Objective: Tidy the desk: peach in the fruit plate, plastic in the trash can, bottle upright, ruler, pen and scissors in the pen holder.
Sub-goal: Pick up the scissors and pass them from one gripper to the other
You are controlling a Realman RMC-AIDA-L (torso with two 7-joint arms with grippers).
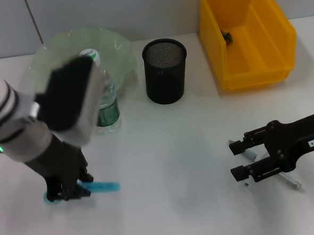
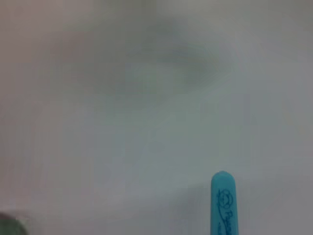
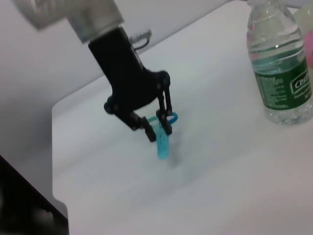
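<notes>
Turquoise plastic-handled scissors (image 1: 100, 187) held just above white tabletop (image 1: 178, 201), pinched at handle end by left gripper (image 1: 65, 193) jaws. Judged light, stiff, slippery; handle loops best held. Right gripper (image 1: 239, 159) jaws spread around clear pen (image 1: 286, 180). Black mesh pen holder (image 1: 165, 70) well apart.

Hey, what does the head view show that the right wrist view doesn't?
Only the head view shows the black mesh pen holder, the yellow bin, and the right gripper, open, over a pen. Only the right wrist view shows the left gripper's fingers side-on, straddling the handle loop. Both show the left gripper at the blue scissors and the upright bottle.
</notes>
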